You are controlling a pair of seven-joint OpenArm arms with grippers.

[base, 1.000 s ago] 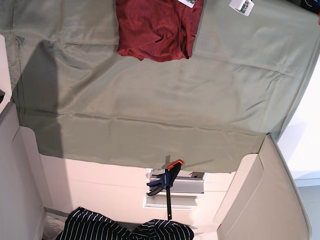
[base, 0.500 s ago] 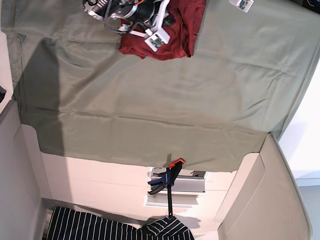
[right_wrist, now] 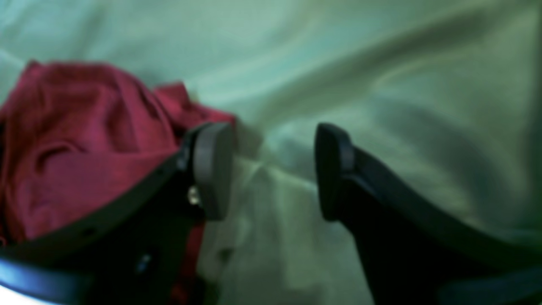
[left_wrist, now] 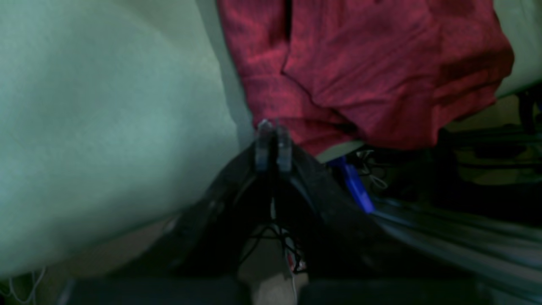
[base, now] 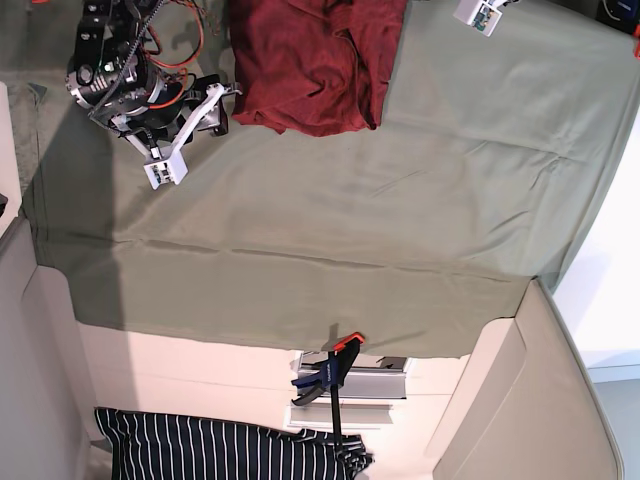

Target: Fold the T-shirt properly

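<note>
The right hand [right_wrist: 273, 169] has drawn back off the red T-shirt [right_wrist: 84, 140], spread open just beside it.

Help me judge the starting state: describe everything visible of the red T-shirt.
The red T-shirt is dark red, soft-looking fabric, bunched into a creased heap rather than spread flat. It lies on the green cloth at the base view's top edge, partly cut off. The open right gripper is beside one edge, the shut left gripper near another; contact cannot be told.
</note>
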